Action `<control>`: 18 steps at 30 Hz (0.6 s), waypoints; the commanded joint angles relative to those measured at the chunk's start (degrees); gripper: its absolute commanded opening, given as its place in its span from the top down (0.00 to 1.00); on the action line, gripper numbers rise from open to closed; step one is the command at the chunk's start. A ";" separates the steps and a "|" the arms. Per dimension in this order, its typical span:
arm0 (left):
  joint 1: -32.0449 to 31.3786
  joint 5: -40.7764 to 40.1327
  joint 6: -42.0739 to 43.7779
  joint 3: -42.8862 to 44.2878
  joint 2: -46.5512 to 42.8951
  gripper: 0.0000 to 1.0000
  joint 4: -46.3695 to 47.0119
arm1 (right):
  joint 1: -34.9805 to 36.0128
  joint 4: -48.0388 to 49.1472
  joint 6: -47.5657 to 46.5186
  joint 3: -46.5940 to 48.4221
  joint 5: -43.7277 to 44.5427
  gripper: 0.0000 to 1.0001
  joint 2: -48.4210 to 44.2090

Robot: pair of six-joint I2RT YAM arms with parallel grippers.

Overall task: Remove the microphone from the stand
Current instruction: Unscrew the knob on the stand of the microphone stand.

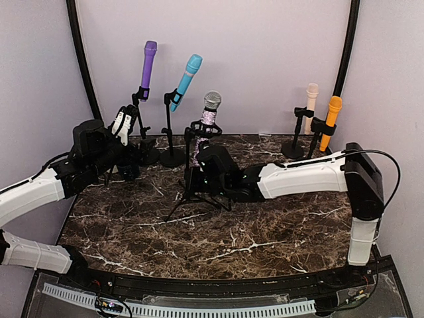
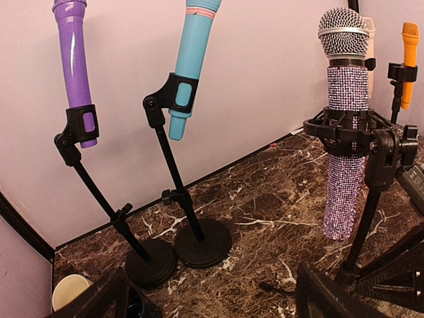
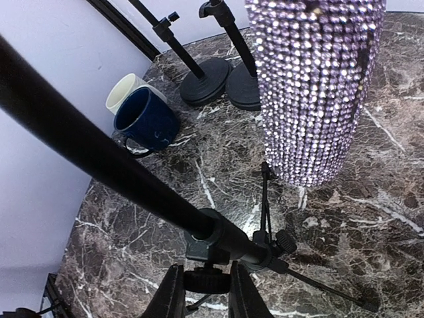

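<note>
Closest in, the right gripper (image 3: 205, 291) is clamped low on the tripod stand (image 3: 225, 242), its two fingers pinching the black knob of the collar on the sloping shaft. That looks like the anchoring half of the job. The left gripper (image 2: 212, 301) hangs with its jaws spread wide and nothing between them, facing the row of stands from the left side of the marble table (image 1: 265, 232). The step in hand, as I judge it, is bringing that open pincer to the microphone (image 2: 348, 93). It would go best with a grip taken on the stretch of body between the mesh head and the ring clip (image 2: 344, 129), followed by a draw straight up along the handle's own line. That way the handle slides out of the ring without levering the tripod over. The studded skin may give a bumpy, uncertain hold, so a square, firm close matters. The microphone stands roughly upright in the clip at mid-table, its silver mesh head up and its lilac rhinestone body hanging well below the ring, clear of the tabletop. Farther back, a blue mug (image 3: 146, 119) and a white mug (image 3: 126, 93) sit by the left wall. Beyond them the purple microphone (image 2: 74, 66) and the light-blue microphone (image 2: 192, 59) lean on round-based stands, while cream and orange ones stand at the far right.
</note>
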 commanded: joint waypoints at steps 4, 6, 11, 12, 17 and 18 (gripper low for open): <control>-0.24 -0.31 0.66 -0.66 -1.77 0.11 1.10 | 3.44 -6.67 -8.83 7.12 8.12 1.00 3.47; -0.27 -0.19 0.66 -0.66 -1.81 0.11 1.13 | 3.86 -7.35 -9.67 7.96 9.06 1.00 4.00; -0.23 0.11 0.65 -0.74 -2.14 0.11 1.18 | 5.13 -8.92 -13.28 9.79 11.22 1.00 5.47; -0.26 0.04 0.61 -0.74 -2.23 0.11 1.21 | 5.44 -9.58 -14.20 10.34 12.08 1.00 5.85; -0.28 -0.13 0.70 -0.83 -2.42 0.11 1.31 | 6.92 -11.71 -19.18 12.10 16.09 1.00 7.02; -0.29 -0.14 0.68 -0.83 -2.43 0.11 1.29 | 7.11 -12.05 -20.09 12.36 16.77 1.00 7.18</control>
